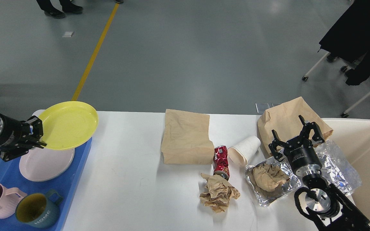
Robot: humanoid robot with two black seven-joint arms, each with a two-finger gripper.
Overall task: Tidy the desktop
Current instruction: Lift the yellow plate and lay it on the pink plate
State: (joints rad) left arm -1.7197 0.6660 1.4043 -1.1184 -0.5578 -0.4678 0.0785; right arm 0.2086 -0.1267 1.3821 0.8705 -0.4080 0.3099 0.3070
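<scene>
On the blue tray (75, 189), mugs (30, 210) and a pale plate (43, 163) sit sorted. The left gripper (35, 134) pinches the yellow plate (67, 125) by its rim above them, likely for stacking. The right gripper (295, 138) hangs spread and empty over litter on the desktop (133, 192), the bin (365, 166) beside it.

The white surface (133, 192) carried a blue tray (75, 173) at its left edge, two brown paper bags (186, 138), a crushed red can (221, 160), a white cup (244, 150), crumpled paper (218, 192) and foil (270, 192).
</scene>
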